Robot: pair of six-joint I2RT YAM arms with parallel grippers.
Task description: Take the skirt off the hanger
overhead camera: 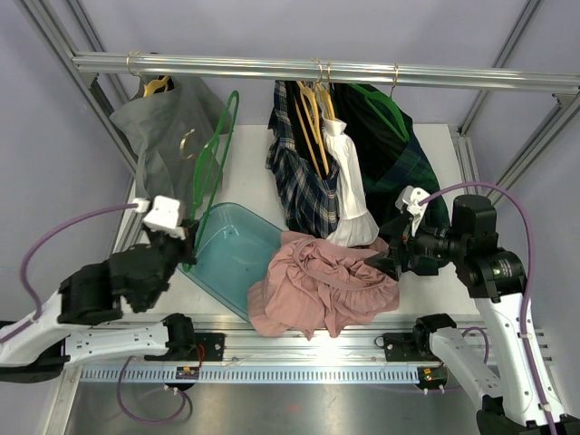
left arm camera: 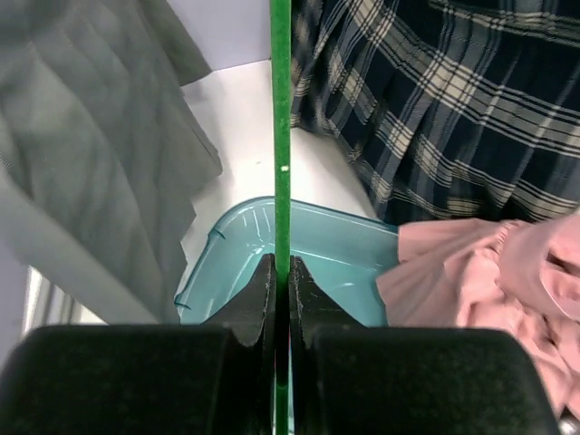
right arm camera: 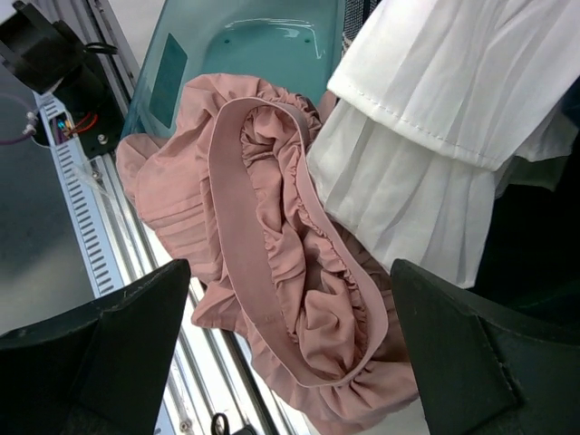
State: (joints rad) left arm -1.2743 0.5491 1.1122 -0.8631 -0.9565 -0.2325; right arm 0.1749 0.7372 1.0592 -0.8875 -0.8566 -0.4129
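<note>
Pink skirt (right arm camera: 299, 308), finely pleated and ruffled, with a broad flat elastic waistband looped across the top. Crumpled in a heap at the middle of the surface's (overhead camera: 249, 168) near edge, partly draped over the rim of a teal bin (overhead camera: 227, 254). Off the green hanger (left arm camera: 281, 136), apart from it. Left pincer (left arm camera: 281, 272) clamped tight on that hanger's thin bar. Right pincer (right arm camera: 290, 263) spread wide apart well above the skirt, holding nothing.
</note>
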